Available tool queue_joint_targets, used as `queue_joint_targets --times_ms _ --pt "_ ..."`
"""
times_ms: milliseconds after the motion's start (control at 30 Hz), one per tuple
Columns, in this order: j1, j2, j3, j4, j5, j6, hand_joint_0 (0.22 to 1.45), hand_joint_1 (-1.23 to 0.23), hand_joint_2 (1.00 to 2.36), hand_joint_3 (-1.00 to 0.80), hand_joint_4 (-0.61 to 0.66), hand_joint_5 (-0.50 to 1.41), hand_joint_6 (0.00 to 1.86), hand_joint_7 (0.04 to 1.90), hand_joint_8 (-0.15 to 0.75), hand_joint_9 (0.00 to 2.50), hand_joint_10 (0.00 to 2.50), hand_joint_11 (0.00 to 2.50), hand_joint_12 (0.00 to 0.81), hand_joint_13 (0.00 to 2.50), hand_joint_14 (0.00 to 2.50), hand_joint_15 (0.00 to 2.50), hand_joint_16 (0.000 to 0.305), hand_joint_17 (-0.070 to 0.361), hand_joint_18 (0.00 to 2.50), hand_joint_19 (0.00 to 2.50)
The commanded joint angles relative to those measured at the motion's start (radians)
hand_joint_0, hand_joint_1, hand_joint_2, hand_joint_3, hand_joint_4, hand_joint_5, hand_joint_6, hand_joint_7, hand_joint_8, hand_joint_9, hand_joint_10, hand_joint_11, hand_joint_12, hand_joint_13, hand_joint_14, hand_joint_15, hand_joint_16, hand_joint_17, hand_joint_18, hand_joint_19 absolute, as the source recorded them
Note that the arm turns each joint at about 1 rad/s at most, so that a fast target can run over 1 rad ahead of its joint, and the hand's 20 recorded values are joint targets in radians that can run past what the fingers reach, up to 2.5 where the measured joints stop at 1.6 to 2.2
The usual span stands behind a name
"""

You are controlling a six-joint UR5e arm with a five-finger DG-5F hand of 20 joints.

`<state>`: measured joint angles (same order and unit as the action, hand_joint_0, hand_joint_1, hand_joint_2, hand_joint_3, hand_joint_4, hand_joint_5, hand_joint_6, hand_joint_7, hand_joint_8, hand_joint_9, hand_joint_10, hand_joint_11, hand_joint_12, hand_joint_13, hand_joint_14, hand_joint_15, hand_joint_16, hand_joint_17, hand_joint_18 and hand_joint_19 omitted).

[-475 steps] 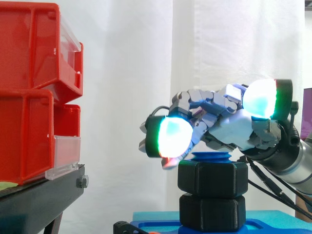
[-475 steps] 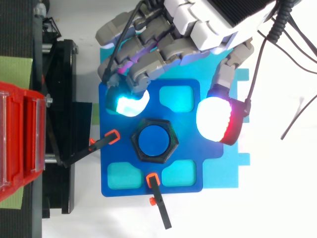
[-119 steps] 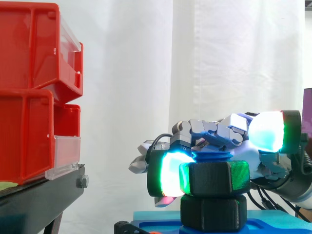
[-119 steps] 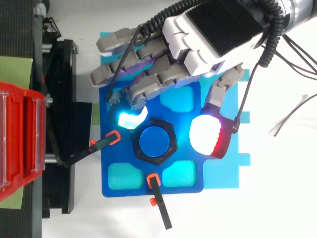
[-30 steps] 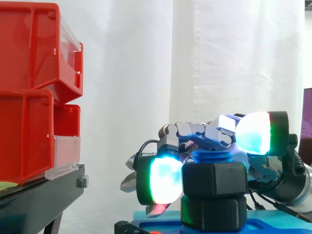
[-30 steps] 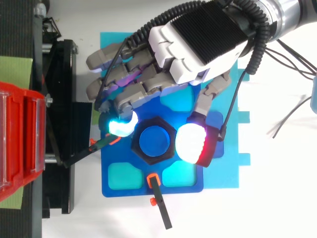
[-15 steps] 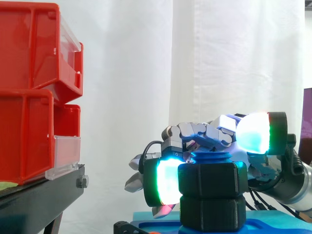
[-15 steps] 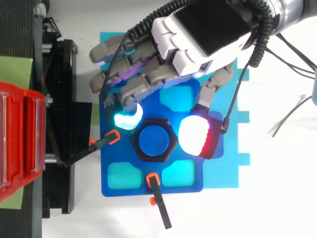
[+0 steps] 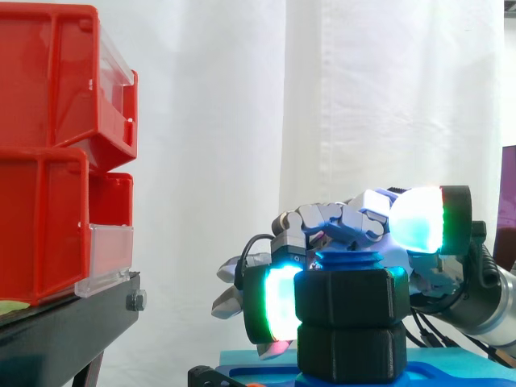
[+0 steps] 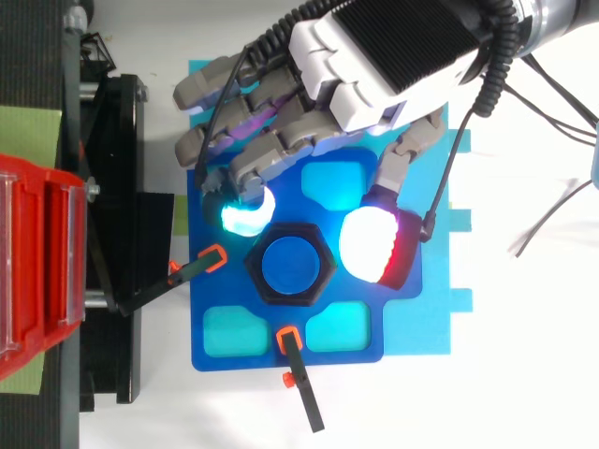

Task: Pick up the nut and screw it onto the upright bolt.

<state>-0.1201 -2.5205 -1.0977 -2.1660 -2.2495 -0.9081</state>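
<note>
Hand: we see the hand (image 10: 393, 56) with its back turned up to the top camera, hanging over one edge of the blue plate (image 10: 215, 295).
Fingers: the fingers (image 10: 271, 150) are curled downward and bunched side by side. The foremost one ends in a cyan pad (image 10: 245, 215).
Thumb: the thumb (image 10: 402, 154) stands well apart from the fingers. Its thumb pad (image 10: 367, 245) glows white with a red rim from above.
Grip: we see nothing clamped. From above, both pads sit just beside the nut. In the side view the thumb pad rides higher than the nut's top.
Nut: the black nut (image 9: 351, 294) sits on the bolt, ahead of the palm. It lies opposite the gap between the cyan pad and the thumb pad, a little beyond both.
Bolt: the blue bolt (image 10: 289, 265) stands upright through the nut, and its top pokes just above it, lower than the thumb pad.
Lower nut: a lower nut (image 9: 351, 351), also black, lies directly beneath the first and touches it.
Sheet: a light-blue sheet (image 10: 435, 327) lies under the plate and shows on the thumb's side.
Clamps: a clamp (image 10: 213, 258) with an orange tip lies just past the cyan pad. A second clamp (image 10: 286, 339) lies beyond the nut, away from the palm.
Bins: the red bins (image 9: 48, 153) on the black stand (image 9: 72, 322) are well apart from the hand, out past the fingertips. The upper one sits higher than the hand.
Backdrop: a white curtain (image 9: 242, 121) hangs behind the hand.
</note>
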Motion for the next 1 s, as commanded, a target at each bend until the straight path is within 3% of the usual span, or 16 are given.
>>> queue_joint_targets --times_ms 0,400,767,867,900,933,967 --pt "-0.003 0.0 0.005 0.0 -0.009 0.0 0.51 -0.09 1.0 -0.5 0.13 -0.02 0.72 1.12 0.258 1.0 0.0 0.0 0.239 0.66 0.0 0.0 0.027 0.062 0.42 0.09" --pt "-0.013 0.0 0.035 -0.006 -0.036 0.012 0.51 -0.08 1.0 -0.5 0.1 -0.01 0.76 0.98 0.25 1.09 0.0 0.0 0.216 0.72 0.0 0.0 0.024 0.054 0.48 0.09" --pt "-0.016 0.0 0.039 -0.005 -0.041 0.018 0.51 -0.09 1.0 -0.5 0.09 0.01 0.76 0.99 0.235 1.26 0.0 0.0 0.177 0.86 0.0 0.0 0.019 0.044 0.62 0.16" --pt "-0.016 0.0 0.039 -0.006 -0.041 0.018 0.5 -0.08 1.0 -0.5 0.13 0.01 0.68 1.11 0.249 1.2 0.0 0.0 0.2 0.79 0.0 0.0 0.023 0.051 0.56 0.14" --pt "-0.016 0.0 0.039 -0.005 -0.041 0.018 0.5 -0.08 1.0 -0.5 0.15 0.02 0.56 1.34 0.249 1.16 0.0 0.0 0.208 0.76 0.0 0.0 0.024 0.055 0.53 0.13" --pt "-0.016 0.0 0.039 -0.005 -0.039 0.018 0.5 -0.07 1.0 -0.5 0.15 0.01 0.5 1.43 0.251 1.14 0.0 0.0 0.215 0.75 0.0 0.0 0.025 0.056 0.51 0.14" --pt "-0.016 0.0 0.039 -0.003 -0.041 0.018 0.5 -0.07 1.0 -0.5 0.16 0.0 0.5 1.41 0.248 1.12 0.0 0.0 0.221 0.75 0.0 0.0 0.026 0.057 0.5 0.14"
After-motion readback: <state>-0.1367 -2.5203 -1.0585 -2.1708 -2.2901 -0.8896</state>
